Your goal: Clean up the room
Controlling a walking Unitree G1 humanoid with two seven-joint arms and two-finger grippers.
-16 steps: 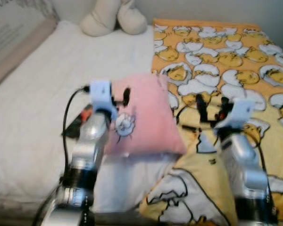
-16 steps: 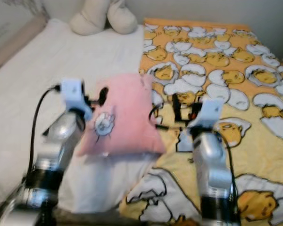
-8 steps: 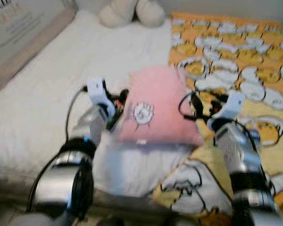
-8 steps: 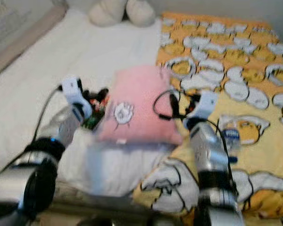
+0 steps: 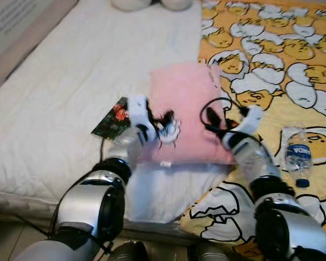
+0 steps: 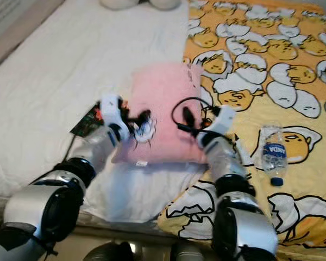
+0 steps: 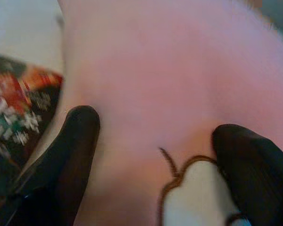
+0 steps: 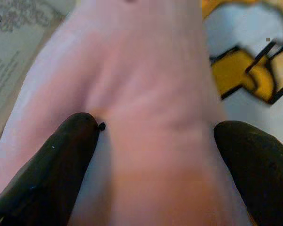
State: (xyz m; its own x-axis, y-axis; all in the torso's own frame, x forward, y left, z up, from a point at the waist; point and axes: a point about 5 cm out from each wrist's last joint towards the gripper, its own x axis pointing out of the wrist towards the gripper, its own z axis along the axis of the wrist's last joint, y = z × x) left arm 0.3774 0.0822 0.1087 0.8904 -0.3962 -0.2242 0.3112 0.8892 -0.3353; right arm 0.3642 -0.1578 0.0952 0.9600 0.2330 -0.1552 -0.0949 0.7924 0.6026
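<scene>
White bed now sits closer below the camera; both arms have drawn in, left tool and right tool spread apart against the pink pillow, suggesting a two-sided lift.

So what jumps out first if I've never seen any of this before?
A pink pillow lies mid-bed with both grippers on it, the left gripper and right gripper, fingers spread. Right of it, a yellow cartoon-egg blanket holds a lying water bottle; a dark packet sits left.
</scene>
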